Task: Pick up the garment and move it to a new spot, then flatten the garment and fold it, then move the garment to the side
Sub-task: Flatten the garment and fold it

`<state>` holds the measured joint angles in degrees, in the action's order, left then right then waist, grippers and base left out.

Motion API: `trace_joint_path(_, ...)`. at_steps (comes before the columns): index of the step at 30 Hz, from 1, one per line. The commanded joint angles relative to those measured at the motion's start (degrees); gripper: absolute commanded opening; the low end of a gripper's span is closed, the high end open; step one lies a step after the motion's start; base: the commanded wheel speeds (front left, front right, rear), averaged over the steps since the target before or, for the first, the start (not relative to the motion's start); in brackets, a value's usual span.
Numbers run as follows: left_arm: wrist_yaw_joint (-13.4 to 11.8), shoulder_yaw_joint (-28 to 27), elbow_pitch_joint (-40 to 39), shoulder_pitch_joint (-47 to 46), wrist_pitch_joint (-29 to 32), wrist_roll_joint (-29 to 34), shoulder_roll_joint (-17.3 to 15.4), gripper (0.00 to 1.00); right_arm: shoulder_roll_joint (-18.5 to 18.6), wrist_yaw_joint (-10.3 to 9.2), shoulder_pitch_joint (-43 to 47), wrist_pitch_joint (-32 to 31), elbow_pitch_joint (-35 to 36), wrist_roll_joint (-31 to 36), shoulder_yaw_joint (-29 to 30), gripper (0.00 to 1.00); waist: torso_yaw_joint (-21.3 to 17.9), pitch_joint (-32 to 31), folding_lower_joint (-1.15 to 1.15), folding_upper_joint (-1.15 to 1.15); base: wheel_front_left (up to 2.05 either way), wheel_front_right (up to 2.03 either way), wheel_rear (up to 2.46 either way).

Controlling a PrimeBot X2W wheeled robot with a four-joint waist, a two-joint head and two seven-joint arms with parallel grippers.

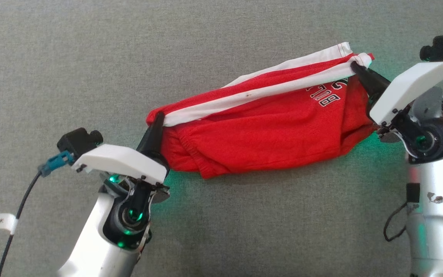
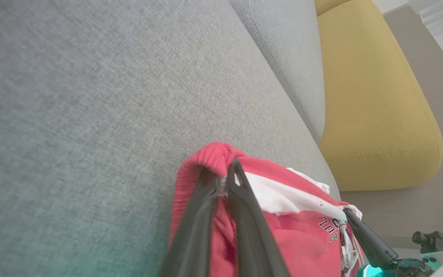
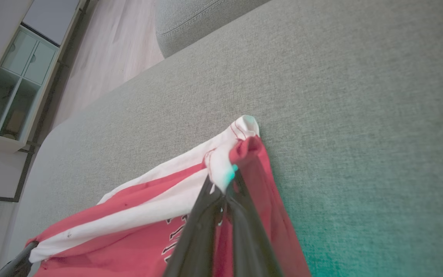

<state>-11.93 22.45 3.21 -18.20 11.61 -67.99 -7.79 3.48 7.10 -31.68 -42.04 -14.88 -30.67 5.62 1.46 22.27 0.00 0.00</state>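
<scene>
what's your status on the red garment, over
Grip: left end effector shut on one end of garment, right end effector shut on the other. Garment stretched between them over grey cushion, middle lying on it. Nothing seen in the way.

I'm in a home living room: grey fabric sofa (image 2: 90, 96), yellow cushion (image 2: 375, 107) at two o'clock on my left wrist view. A glass-fronted cabinet (image 3: 10, 88) sits at ten o'clock on the right wrist view.

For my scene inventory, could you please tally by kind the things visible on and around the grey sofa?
Red and white garment: 1
Pincers: 2, the left pincer and the right pincer, each shut on the garment
Grey sofa: 1
Yellow cushion: 1
Total: 5
</scene>
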Motion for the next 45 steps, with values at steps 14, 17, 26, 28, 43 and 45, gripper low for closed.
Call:
trace_joint_path(14,-0.78,-2.00,-0.25,-1.74,-9.40,7.85,-1.37,1.00,0.68,0.39,-1.11,11.33,0.82,-1.29,-3.96,1.00,-0.37,-1.59,0.00,0.00,0.00,0.00,0.00)
trace_joint_path(17,0.32,-0.37,-2.13,-0.36,-15.97,15.33,-4.11,1.00,3.27,0.39,1.13,13.90,2.83,1.66,-6.65,1.00,-0.75,-2.79,0.00,0.00,0.00,0.00,0.00)
trace_joint_path(26,-1.67,3.01,-7.05,8.65,-26.30,32.24,-6.60,1.00,8.73,0.39,9.04,16.30,6.18,13.06,-10.76,1.00,-1.01,-6.68,0.00,0.00,0.00,0.00,0.00)
trace_joint_path(28,-2.27,1.98,-9.11,11.10,-26.53,36.30,-5.95,1.00,8.03,0.39,10.42,15.40,6.81,13.14,-10.51,1.00,-0.70,-6.94,0.00,0.00,0.00,0.00,0.00)
trace_joint_path(43,5.13,-6.59,-13.49,18.63,-26.60,51.00,3.10,1.00,2.02,0.39,6.97,14.02,-2.50,17.80,-2.82,1.00,4.66,-4.05,0.00,0.00,0.00,0.00,0.00)
trace_joint_path(45,5.99,-7.48,-13.09,18.88,-26.60,51.53,3.67,1.00,1.46,0.39,6.09,14.45,-4.91,18.53,-2.01,1.00,5.11,-3.91,0.00,0.00,0.00,0.00,0.00)
